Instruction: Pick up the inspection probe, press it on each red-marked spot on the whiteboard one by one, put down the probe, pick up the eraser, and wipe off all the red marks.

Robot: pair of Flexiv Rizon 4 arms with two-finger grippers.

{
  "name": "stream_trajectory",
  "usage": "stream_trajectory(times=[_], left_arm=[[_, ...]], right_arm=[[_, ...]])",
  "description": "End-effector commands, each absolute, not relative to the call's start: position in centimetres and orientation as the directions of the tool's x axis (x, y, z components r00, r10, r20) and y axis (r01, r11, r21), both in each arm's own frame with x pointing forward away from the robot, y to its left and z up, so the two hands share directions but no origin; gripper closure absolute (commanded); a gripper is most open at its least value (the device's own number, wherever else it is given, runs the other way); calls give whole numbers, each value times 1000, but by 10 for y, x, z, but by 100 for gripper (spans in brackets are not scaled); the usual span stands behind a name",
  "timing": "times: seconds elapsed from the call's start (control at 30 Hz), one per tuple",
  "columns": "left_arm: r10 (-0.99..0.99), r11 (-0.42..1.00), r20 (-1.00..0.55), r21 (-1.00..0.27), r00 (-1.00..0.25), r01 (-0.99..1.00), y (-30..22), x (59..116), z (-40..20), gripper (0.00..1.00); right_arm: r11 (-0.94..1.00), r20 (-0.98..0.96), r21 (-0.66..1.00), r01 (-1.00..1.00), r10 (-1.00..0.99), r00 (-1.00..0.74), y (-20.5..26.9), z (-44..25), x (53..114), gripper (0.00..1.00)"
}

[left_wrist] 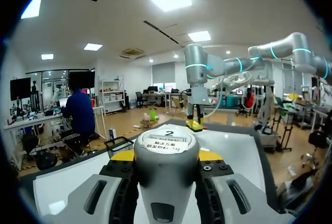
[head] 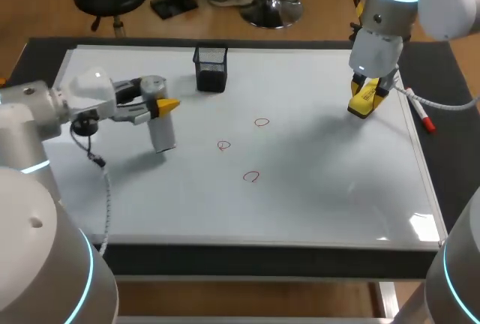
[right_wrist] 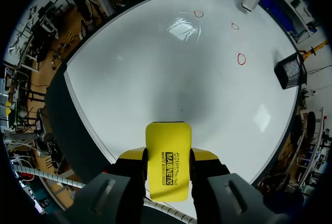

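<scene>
Three red marks (head: 261, 122) show near the middle of the board (head: 337, 181), none of them wiped, so the erasing step is not yet done. Both tools are already in hand. The left claw (head: 155, 106) is clamped on the probe (head: 160, 125), its two yellow tips pressing the grey barrel from either side just under the cap. The probe stands upright well to the left of the marks, its foot at or just above the board; I cannot tell which. The right claw (right_wrist: 167, 155) is closed on the eraser (right_wrist: 167, 141), fingers set only as wide as the yellow block between them, and it hangs above the board's far right side, well apart from the marks. A basket (head: 211, 69) stands at the back, and a pen (head: 425, 121) lies off the right edge. My reading is that the probe step is the one in hand, either starting or finishing; the pictures do not settle whether the spots have been pressed. If not, the next move calls for carrying the probe rightward and setting its foot squarely on the nearest ring. If so, the left claw must release the probe and the right must bring the eraser flat across the marks.
</scene>
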State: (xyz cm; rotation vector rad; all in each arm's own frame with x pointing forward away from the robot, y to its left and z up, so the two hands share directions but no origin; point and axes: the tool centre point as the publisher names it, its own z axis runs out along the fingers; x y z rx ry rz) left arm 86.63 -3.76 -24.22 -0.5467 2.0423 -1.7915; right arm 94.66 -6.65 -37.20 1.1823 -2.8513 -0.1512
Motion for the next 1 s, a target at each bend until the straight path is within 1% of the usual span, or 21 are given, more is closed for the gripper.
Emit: stream_trajectory(times=[0.03,0.57,1.0], left_arm=[[-601,108,-30,-993,-798,-45,-4,839,-234,100],[-708,106,-37,-993,-705,-55,54,821,-235,100],[-737,110,-42,-992,-674,-59,66,820,-236,100]], right_arm=[[702,12,108,-704,-709,-705,-67,-371,947,100],[702,12,108,-704,-709,-705,-67,-371,947,100],[702,12,108,-704,-709,-705,-67,-371,947,100]])
